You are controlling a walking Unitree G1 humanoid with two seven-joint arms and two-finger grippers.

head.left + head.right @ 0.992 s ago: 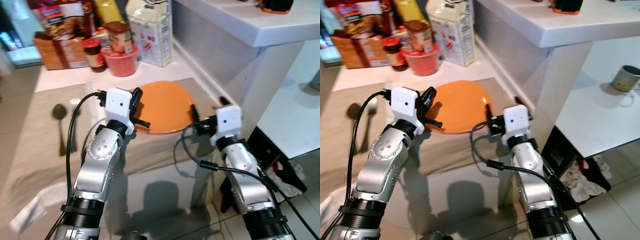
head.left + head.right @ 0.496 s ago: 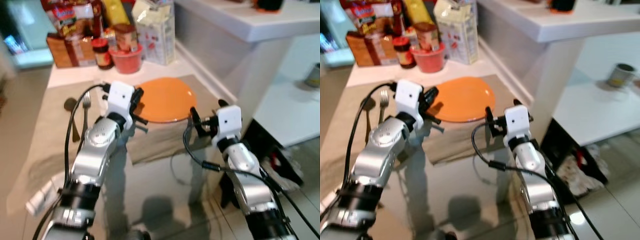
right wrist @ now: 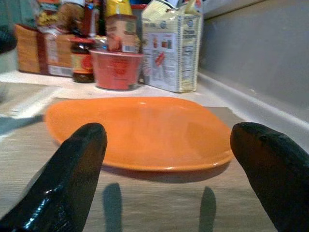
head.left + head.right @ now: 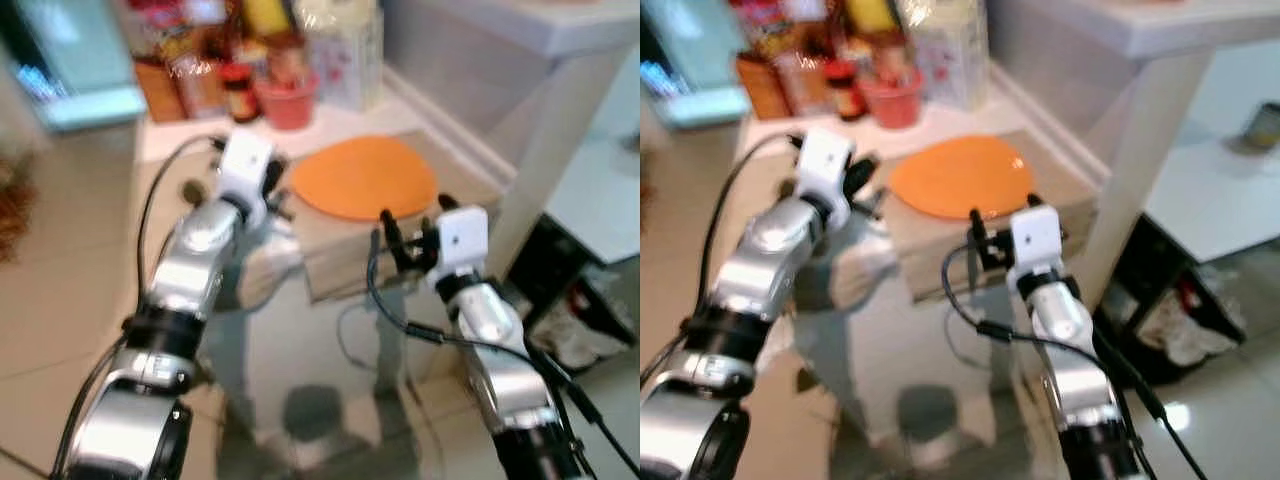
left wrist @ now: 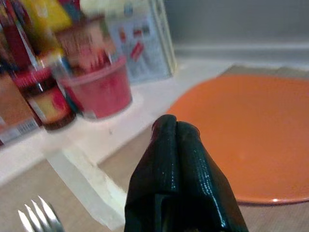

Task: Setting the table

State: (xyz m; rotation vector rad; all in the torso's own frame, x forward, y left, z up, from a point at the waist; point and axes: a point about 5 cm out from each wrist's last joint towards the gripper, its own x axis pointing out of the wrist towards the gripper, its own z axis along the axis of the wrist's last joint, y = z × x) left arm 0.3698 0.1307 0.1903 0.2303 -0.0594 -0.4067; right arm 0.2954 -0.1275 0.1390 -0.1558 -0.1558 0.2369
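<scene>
Where the left eye view blurs, the flat round orange plate [image 4: 365, 177] lies at upper centre on the desk [image 4: 330, 262], the right hand [image 4: 410, 240] below it. In the left wrist view, the left hand [image 5: 176, 128] is pinched empty before the plate. The right wrist view has the right hand's fingers [image 3: 72, 164] spread wide.

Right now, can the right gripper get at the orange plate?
Probably yes. The right gripper is open and faces the near edge of the orange plate, which lies flat on the placemat. Nothing stands between them; the red tub sits beyond the plate.
</scene>
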